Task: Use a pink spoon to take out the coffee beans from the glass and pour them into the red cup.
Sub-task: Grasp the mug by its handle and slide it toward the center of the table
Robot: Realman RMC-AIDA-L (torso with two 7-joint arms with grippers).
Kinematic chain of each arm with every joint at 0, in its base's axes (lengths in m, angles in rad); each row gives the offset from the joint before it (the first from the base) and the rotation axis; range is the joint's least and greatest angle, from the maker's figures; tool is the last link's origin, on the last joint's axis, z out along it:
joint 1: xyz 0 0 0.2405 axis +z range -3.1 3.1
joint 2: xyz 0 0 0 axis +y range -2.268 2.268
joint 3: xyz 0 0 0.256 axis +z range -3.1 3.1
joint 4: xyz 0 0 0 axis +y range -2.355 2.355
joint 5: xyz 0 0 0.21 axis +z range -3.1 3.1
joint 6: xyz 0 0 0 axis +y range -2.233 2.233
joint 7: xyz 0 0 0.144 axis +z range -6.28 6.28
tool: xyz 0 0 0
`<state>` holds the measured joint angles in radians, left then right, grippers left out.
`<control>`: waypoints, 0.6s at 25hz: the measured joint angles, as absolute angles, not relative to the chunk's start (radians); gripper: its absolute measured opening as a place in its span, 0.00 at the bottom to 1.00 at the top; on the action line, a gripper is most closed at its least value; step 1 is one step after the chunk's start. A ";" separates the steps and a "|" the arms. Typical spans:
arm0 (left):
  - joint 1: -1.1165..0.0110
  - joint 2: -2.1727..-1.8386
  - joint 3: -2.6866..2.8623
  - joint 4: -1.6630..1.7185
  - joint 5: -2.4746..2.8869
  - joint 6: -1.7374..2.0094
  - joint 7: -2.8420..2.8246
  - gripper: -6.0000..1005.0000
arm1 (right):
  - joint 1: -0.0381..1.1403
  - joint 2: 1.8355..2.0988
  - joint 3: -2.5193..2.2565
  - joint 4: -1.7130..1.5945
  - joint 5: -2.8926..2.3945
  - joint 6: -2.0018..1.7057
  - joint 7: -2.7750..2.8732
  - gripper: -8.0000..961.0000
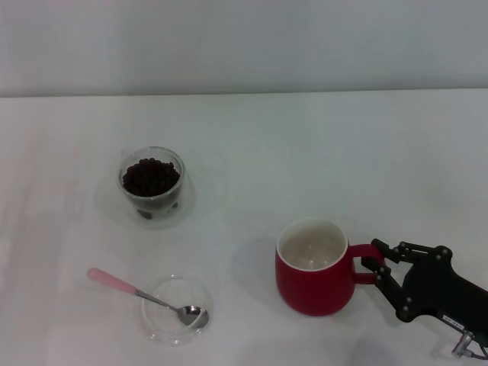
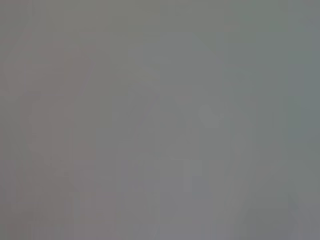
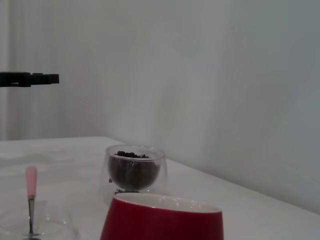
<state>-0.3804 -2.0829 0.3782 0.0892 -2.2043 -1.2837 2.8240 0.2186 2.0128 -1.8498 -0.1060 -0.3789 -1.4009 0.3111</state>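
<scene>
Right gripper (image 1: 376, 265) fingers clasping red cup (image 1: 313, 278) handle, pink spoon (image 1: 145, 294) in glass dish (image 1: 177, 309)

White table (image 1: 305, 145); plain pale wall (image 1: 244, 46) behind.

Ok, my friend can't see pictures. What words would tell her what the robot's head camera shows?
The right gripper holds the handle of the empty red cup on a white table. To the left, the pink spoon rests with its bowl in a glass dish, and behind it the glass holds the coffee beans.
</scene>
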 joint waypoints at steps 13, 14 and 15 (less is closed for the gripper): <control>-0.374 -2.083 0.383 0.087 -2.201 -1.299 2.824 0.76 | 0.216 2.013 -1.844 -0.105 -0.371 -1.398 0.243 0.28; -0.372 -2.083 0.384 0.087 -2.201 -1.299 2.824 0.76 | 0.216 2.012 -1.844 -0.105 -0.371 -1.397 0.243 0.32; -0.371 -2.083 0.383 0.087 -2.201 -1.300 2.824 0.76 | 0.216 2.013 -1.844 -0.105 -0.371 -1.397 0.243 0.35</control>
